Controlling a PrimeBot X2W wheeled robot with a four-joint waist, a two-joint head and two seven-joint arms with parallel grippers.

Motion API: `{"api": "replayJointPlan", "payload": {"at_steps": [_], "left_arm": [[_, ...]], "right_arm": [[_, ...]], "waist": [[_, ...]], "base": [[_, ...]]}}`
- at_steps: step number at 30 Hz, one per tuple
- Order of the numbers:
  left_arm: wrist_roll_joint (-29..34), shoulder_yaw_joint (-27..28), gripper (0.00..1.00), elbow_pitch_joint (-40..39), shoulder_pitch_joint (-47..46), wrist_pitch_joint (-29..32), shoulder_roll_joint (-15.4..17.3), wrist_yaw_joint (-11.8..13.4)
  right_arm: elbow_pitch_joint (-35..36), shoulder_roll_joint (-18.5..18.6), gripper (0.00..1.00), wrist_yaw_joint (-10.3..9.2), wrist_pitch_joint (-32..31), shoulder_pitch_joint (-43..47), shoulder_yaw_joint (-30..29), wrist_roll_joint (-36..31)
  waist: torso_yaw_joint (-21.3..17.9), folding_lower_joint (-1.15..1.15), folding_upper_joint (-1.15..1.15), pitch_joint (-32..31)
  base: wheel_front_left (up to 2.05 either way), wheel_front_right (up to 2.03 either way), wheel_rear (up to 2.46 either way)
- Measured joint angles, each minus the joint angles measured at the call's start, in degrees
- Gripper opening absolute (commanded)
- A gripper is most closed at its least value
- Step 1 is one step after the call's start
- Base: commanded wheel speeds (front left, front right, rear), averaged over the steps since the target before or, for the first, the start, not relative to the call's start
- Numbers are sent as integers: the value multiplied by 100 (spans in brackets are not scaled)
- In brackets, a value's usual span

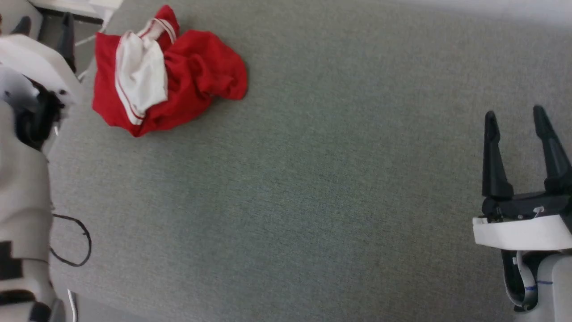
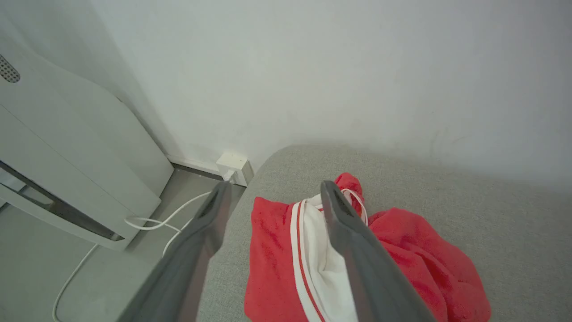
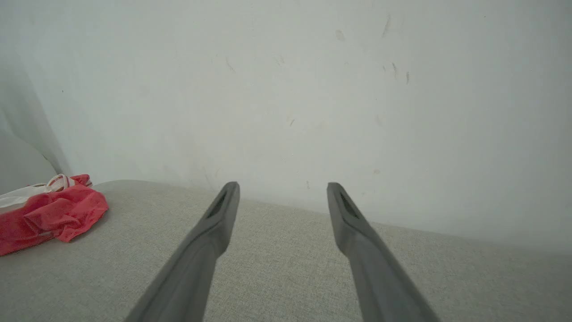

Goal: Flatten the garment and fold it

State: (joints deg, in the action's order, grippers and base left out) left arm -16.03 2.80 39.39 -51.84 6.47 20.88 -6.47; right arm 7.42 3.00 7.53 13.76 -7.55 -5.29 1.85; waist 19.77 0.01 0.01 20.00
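Plenty of slack in the garment [image 1: 196, 85] crumpled at the far-left corner of the grey surface [image 1: 313, 179], likely soft, light and floppy, best pinched at a red hem edge, with left gripper [image 2: 275, 188] near it and right gripper [image 1: 515, 114] well apart, both spread wide, empty.

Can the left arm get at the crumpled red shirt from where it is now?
Probably yes. In the left wrist view the left gripper is open, and the garment lies just ahead of its fingers on the grey surface, with nothing between them.
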Motion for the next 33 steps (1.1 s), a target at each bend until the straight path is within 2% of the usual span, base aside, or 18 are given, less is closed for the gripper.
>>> {"api": "replayJointPlan", "payload": {"at_steps": [4, 12, 16, 20, 23, 24, 33], "left_arm": [[-641, -447, 100, 389, -509, 1263, 398, -56], [-2324, -1403, 100, 294, -855, 3475, 1370, -64], [-2797, -1673, 100, 165, -826, 3875, 1586, -64], [-2947, -2012, 100, 122, -685, 4040, 1718, -64], [-3000, -2174, 100, 88, -690, 4050, 1934, -65], [-3052, -2197, 0, 91, -690, 4049, 1970, -64], [-3198, -2662, 0, 79, -576, 3718, 2190, -64]], "right_arm": [[159, -1, 100, 0, 49, -219, 27, -175], [589, -11, 100, 0, 97, -541, 158, -387], [695, -11, 100, 0, 97, -591, 198, -412], [726, -11, 100, 0, 97, -631, 208, -434], [720, -11, 100, 0, 97, -632, 209, -434], [713, -11, 100, 0, 97, -632, 211, -434], [533, -11, 100, 0, 97, -604, 178, -390]], "waist": [[-120, 0, 0, 407], [-448, 0, 0, 1172], [-662, 1, 0, 1446], [-869, 0, 0, 1626], [-991, -2, 0, 1712], [-1025, -2, 0, 1726], [-1117, -1, 0, 1394]], "base": [[0, 0, 0], [0, 0, 0], [0, 0, 0], [0, 0, 0], [0, 0, 0], [0, 0, 0], [0, 0, 0]]}}
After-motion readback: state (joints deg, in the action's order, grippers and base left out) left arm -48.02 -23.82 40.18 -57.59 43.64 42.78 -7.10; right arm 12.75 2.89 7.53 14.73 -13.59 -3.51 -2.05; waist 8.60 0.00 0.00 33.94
